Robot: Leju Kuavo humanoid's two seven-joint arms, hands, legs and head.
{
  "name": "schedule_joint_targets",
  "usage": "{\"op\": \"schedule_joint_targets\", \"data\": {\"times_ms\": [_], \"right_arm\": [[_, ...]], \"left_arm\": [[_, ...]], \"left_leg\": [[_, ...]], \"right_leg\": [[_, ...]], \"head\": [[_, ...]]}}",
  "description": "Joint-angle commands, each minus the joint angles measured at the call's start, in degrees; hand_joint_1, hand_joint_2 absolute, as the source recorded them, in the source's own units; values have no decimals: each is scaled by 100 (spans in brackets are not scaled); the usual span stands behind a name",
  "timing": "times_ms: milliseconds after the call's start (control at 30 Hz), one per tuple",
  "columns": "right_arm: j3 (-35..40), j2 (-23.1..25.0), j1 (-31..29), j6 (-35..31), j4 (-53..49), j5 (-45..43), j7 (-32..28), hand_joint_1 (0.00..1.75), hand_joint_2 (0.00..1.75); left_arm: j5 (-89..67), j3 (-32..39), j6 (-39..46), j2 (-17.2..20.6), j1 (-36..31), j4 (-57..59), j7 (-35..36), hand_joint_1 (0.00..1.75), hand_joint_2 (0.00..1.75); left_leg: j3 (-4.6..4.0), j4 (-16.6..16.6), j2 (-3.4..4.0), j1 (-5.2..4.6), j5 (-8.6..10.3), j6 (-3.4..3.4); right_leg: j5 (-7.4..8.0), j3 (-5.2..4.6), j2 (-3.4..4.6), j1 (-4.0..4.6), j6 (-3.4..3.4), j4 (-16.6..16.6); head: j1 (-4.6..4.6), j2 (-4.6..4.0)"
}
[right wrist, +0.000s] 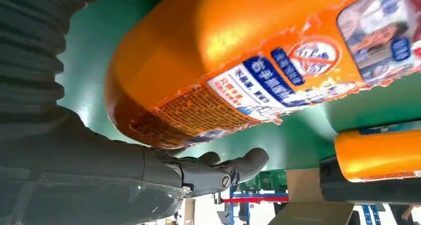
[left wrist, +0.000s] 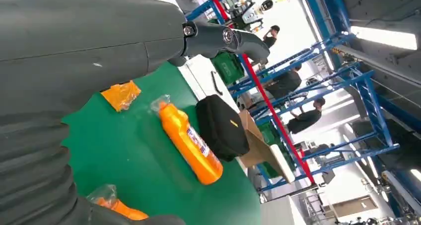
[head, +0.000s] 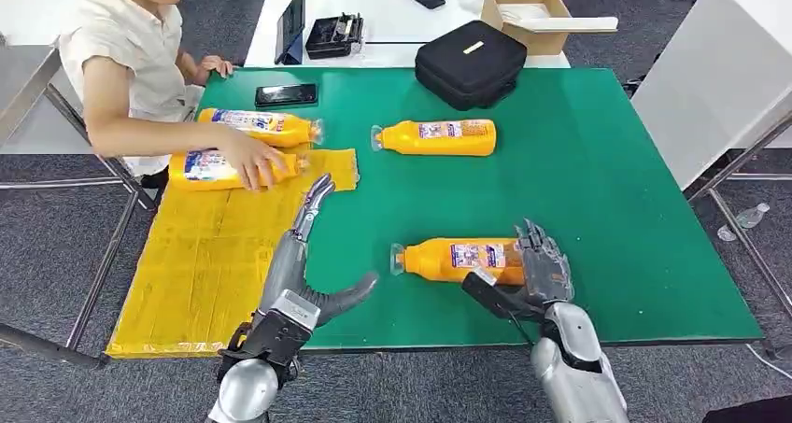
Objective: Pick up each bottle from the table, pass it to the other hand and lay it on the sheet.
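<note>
Right hand (head: 542,269) is open over the near bottle (head: 458,260), fingers hiding its base; left hand (head: 313,255) spread, holding nothing, well off to the left.

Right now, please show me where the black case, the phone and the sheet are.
Black case (head: 470,63): head view, middle of its top.
Phone (head: 286,94): head view, middle of its screen.
Sheet (head: 201,264): head view, bare yellow part near its middle.
</note>
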Motion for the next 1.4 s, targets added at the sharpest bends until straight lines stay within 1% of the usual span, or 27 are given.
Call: {"op": "schedule_joint_targets", "data": {"times_ms": [33, 67, 100, 133, 167, 267, 300, 367, 433, 533, 567, 600, 633, 733, 867, 900, 967, 1033, 1067, 1100, 1133, 1167, 1267, 1300, 1333, 1367, 1400], "right_arm": [[599, -131, -392, -49, 738, 204, 166, 0, 175], [639, -120, -392, -31, 719, 211, 164, 0, 175], [645, -109, -396, -30, 717, 211, 164, 0, 175], [645, -109, -396, -30, 717, 211, 164, 0, 175], [714, -109, -419, 9, 735, 189, 158, 0, 175], [754, -116, -452, 43, 764, 184, 160, 0, 175], [754, -116, -452, 43, 764, 184, 160, 0, 175], [754, -116, -452, 43, 764, 184, 160, 0, 175], [754, -116, -452, 43, 764, 184, 160, 0, 175], [750, -194, -589, 282, 1084, -45, 134, 2, 175], [767, -277, -648, 406, 1256, -155, 108, 140, 175], [762, -333, -669, 462, 1359, -218, 115, 166, 175], [771, -375, -695, 529, 1462, -260, 127, 175, 175], [759, -557, -726, 740, 1796, -437, 136, 175, 175], [693, -592, -652, 690, 1814, -555, 41, 175, 175], [615, -568, -590, 766, 1741, -789, -69, 175, 175], [374, -576, -423, 1129, 1659, -1547, -532, 175, 175], [408, -813, -129, 1313, 1481, -2038, -690, 175, 175], [442, -890, -20, 1296, 1418, -2058, -665, 175, 175], [457, -949, 89, 1275, 1322, -2136, -635, 175, 175], [442, -997, 203, 1257, 1209, -2243, -596, 175, 175], [457, -1051, 339, 1197, 1027, -2288, -542, 175, 175], [398, -1020, 615, 1198, 523, -2485, -530, 175, 175], [408, -1009, 644, 1218, 446, -2505, -513, 175, 175], [408, -1009, 644, 1218, 446, -2505, -513, 175, 175], [417, -996, 641, 1233, 427, -2509, -498, 175, 175], [371, -928, 638, 1342, 368, -2763, -678, 175, 175]], "left_arm": [[42, -82, 18, -292, -218, 331, -7, 0, 175], [42, -85, 19, -290, -215, 323, -8, 0, 175], [42, -86, 19, -291, -216, 323, -8, 0, 175], [42, -86, 19, -291, -216, 323, -8, 0, 175], [41, -90, 23, -290, -224, 329, -10, 0, 175], [38, -91, 36, -292, -227, 332, -18, 0, 175], [38, -91, 36, -292, -227, 332, -18, 0, 175], [38, -91, 36, -292, -227, 332, -18, 0, 175], [38, -91, 36, -292, -227, 332, -18, 0, 175], [54, -106, 43, -288, -243, 345, -46, 0, 175], [66, -106, 44, -283, -253, 353, -59, 0, 175], [69, -102, 45, -279, -257, 354, -61, 0, 175], [76, -96, 46, -278, -257, 356, -66, 0, 175], [97, -68, 38, -272, -261, 377, -78, 0, 175], [103, -80, 27, -274, -254, 393, -87, 0, 175], [106, -100, 20, -270, -262, 419, -93, 0, 175], [151, -128, -27, -268, -287, 508, -123, 0, 175], [208, -165, -55, -267, -303, 575, -158, 0, 175], [212, -177, -56, -264, -284, 573, -159, 0, 175], [219, -186, -56, -257, -264, 560, -159, 0, 175], [223, -191, -55, -250, -234, 546, -157, 0, 175], [221, -210, -53, -235, -185, 484, -157, 0, 175], [228, -203, -54, -242, -113, 374, -140, 0, 175], [231, -200, -69, -247, -117, 352, -118, 0, 175], [231, -200, -69, -247, -117, 352, -118, 0, 175], [231, -196, -77, -247, -131, 346, -107, 0, 175], [284, -160, -92, -273, -132, 352, -95, 0, 175]], "left_leg": [[12, 2, 11, 4, -3, 2], [11, 2, 9, 4, -2, 2], [27, 2, 21, 6, -7, 3], [12, 2, 8, 3, -3, 1], [19, 1, 11, 5, -4, 1], [14, 1, 4, 3, -2, 0], [21, 1, 9, 5, -4, 1], [14, 1, 3, 3, -1, 0], [19, 1, 4, 6, -3, 1], [16, 2, 2, 4, -2, 1], [25, 1, 8, 5, -5, 2], [24, 1, 6, 5, -3, 3], [18, 1, 5, 3, -1, 2], [18, 1, -7, 3, 1, 3], [46, -3, -24, 8, 2, 4], [60, 2, -22, 8, -3, 4], [68, -3, -22, 8, -10, 7], [69, -6, -30, 8, -6, 6], [77, -8, -45, 8, -8, 6], [77, -15, -50, 10, -2, 7], [90, -6, -33, 7, -13, 5], [94, -7, -32, 11, -13, 5], [111, -9, -46, 10, -16, 2], [119, -3, -33, 7, -23, 4], [117, -7, -45, 12, -19, 5], [116, -3, -46, 10, -19, 6], [112, -7, -49, 11, -16, 7]], "right_leg": [[2, 15, 2, 8, -18, -6], [1, 13, 1, 7, -16, -5], [1, 31, 5, 13, -34, -10], [0, 15, 0, 7, -17, -4], [-1, 24, -2, 10, -26, -7], [0, 16, -1, 6, -12, -3], [-1, 24, -1, 9, -22, -5], [0, 16, -3, 6, -11, -3], [-1, 23, -4, 9, -18, -6], [0, 19, -4, 7, -14, -5], [-2, 29, -3, 10, -22, -7], [0, 28, -4, 9, -20, -8], [1, 20, -2, 6, -13, -5], [0, 26, -14, 6, -14, -7], [-3, 50, -34, 13, -22, -22], [-6, 19, -29, 11, -18, -18], [-4, 24, -29, 12, -22, -25], [-4, 28, -38, 13, -24, -29], [-9, 37, -51, 12, -21, -31], [-6, 43, -63, 17, -35, -42], [-11, 44, -40, 10, -17, -29], [-9, 48, -42, 16, -24, -36], [-14, 65, -57, 17, -24, -38], [-15, 66, -37, 12, -14, -28], [-14, 72, -54, 20, -25, -38], [-17, 73, -49, 18, -19, -33], [-18, 73, -55, 21, -29, -37]], "head": [[0, 0], [0, 0], [0, 0], [0, 0], [0, 0], [0, 0], [0, 0], [0, 0], [0, 0], [0, 0], [0, 0], [0, 0], [0, 0], [0, 0], [0, 0], [2, 0], [0, 0], [0, 0], [0, 0], [0, 0], [-2, 0], [0, 0], [0, 0], [-2, 0], [0, 0], [0, 0], [0, 0]]}}
